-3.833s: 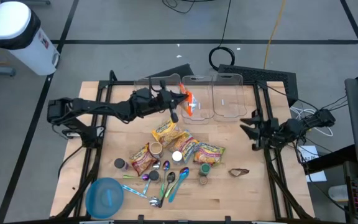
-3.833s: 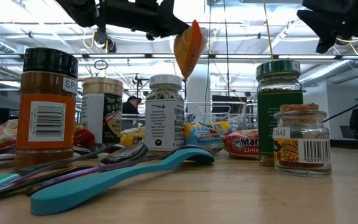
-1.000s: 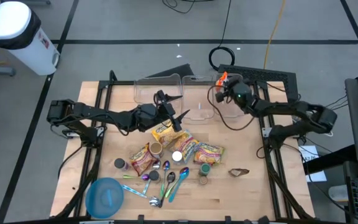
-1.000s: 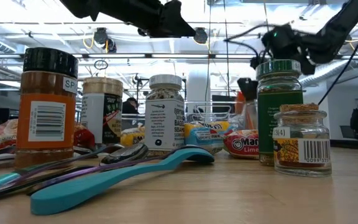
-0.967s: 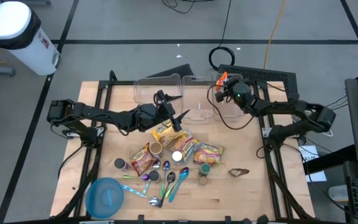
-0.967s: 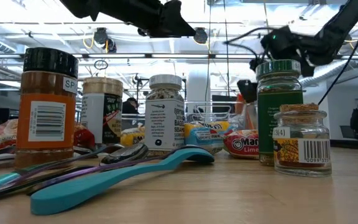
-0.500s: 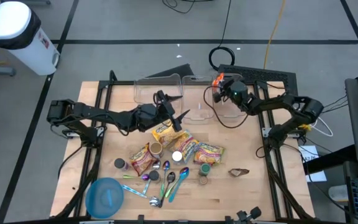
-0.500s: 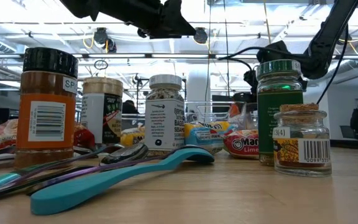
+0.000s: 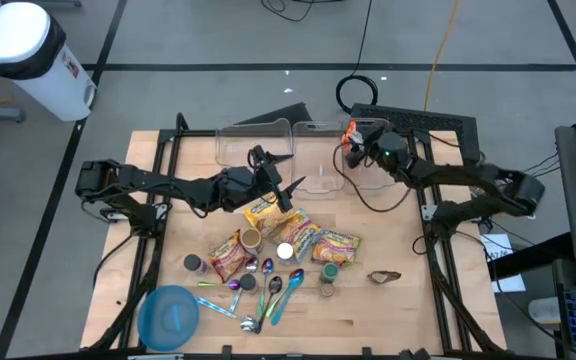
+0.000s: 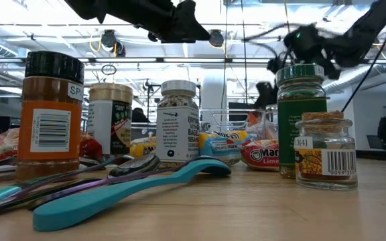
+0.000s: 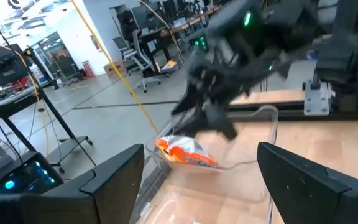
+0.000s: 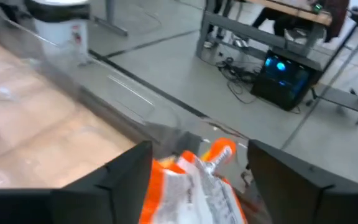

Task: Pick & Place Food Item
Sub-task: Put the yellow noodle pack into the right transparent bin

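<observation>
Since a second ago, your right gripper (image 9: 351,143) has spread wide, letting go of the orange snack packet (image 11: 185,153). That packet now lies inside the clear container (image 9: 368,160). Your left gripper (image 9: 286,190) hangs wide and empty over the table (image 9: 408,300).

Three bins (image 9: 318,160) line the surface's (image 9: 408,290) far edge; a packet (image 11: 185,152) lies in the right one. Packets (image 9: 268,212), jars (image 10: 52,114) and spoons (image 9: 273,295) cluster mid-surface, bowl (image 9: 168,318) at the near left corner.

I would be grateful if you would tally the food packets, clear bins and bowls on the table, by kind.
Food packets: 5 (one orange, lying in the right-hand bin)
Clear bins: 3
Blue bowl: 1
Total: 9
</observation>
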`<act>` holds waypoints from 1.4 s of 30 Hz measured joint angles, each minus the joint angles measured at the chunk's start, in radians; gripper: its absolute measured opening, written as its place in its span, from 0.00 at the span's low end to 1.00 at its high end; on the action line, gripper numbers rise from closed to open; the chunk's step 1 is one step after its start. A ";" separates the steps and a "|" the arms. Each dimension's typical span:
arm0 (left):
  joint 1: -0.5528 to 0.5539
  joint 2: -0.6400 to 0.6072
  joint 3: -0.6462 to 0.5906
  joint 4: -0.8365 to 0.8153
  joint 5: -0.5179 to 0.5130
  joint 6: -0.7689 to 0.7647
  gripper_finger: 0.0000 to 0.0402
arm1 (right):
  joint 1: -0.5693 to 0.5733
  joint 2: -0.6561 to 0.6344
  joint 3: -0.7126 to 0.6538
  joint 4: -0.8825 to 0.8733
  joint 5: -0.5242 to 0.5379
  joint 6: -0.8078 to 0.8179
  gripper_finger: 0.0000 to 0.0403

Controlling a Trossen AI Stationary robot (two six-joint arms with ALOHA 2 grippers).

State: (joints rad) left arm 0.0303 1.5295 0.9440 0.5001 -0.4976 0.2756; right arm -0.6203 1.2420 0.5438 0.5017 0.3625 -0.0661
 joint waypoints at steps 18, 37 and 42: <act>-0.002 -0.022 0.018 -0.422 0.004 -0.181 0.80 | 0.339 -0.378 0.000 -0.227 -0.357 -0.008 0.72; -0.010 -0.025 -0.075 -0.778 0.281 -0.611 0.68 | 0.357 -0.377 0.000 -0.215 -0.360 -0.021 0.71; -0.012 -0.010 -0.094 -0.767 0.297 -0.619 0.68 | 0.357 -0.377 0.000 -0.215 -0.360 -0.021 0.71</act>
State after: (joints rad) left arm 0.0183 1.5195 0.8503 -0.2671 -0.2011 -0.3439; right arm -0.2634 0.8650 0.5438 0.2867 0.0029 -0.0872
